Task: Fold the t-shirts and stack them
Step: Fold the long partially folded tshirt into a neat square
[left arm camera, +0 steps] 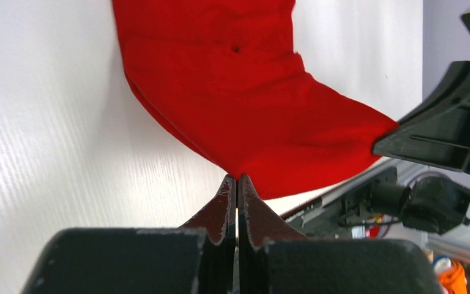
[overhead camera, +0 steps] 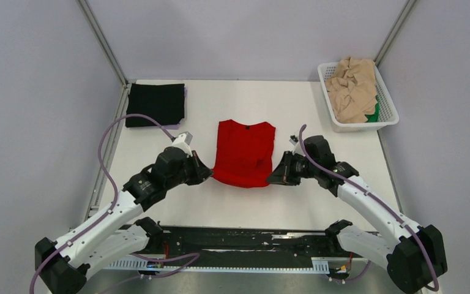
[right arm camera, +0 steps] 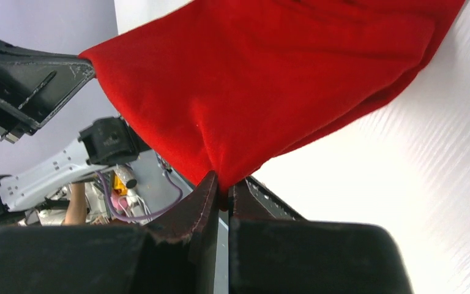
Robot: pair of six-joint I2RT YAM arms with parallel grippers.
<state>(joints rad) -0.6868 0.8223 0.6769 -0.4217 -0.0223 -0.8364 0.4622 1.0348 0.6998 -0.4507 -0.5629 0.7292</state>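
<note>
A bright red t-shirt [overhead camera: 245, 150] lies mid-table with its near edge lifted off the surface. My left gripper [overhead camera: 207, 173] is shut on the shirt's near-left corner, and the left wrist view shows the cloth [left arm camera: 245, 104] pinched at the fingertips [left arm camera: 237, 179]. My right gripper [overhead camera: 273, 176] is shut on the near-right corner, the red cloth [right arm camera: 269, 79] caught between its jaws [right arm camera: 223, 180]. A folded black t-shirt [overhead camera: 155, 104] rests at the back left. Crumpled beige t-shirts [overhead camera: 354, 89] and a bit of a green one [overhead camera: 374, 114] fill the basket.
The white lattice basket [overhead camera: 367, 127] stands at the back right corner of the table. Metal frame posts rise at the back corners. The black rail with both arm bases runs along the near edge [overhead camera: 238, 242].
</note>
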